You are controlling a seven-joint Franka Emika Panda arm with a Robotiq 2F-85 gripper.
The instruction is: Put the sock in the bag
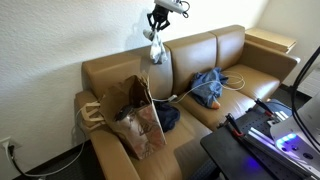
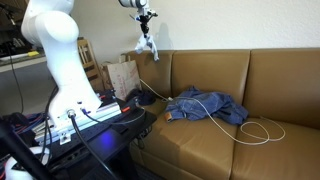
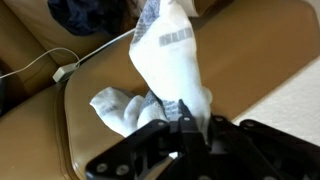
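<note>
The gripper is closed on the sock, which hangs limp from it just above the back of the sofa. The bag stands open on the seat below, a little to the side. To do this step well, the arm should bring the sock right over the open mouth, go down until the free end is inside, and only then release.

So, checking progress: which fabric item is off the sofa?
The white sock, hanging from the end effector; the blue denim garment and dark blue bundle lie on the seat.
</note>
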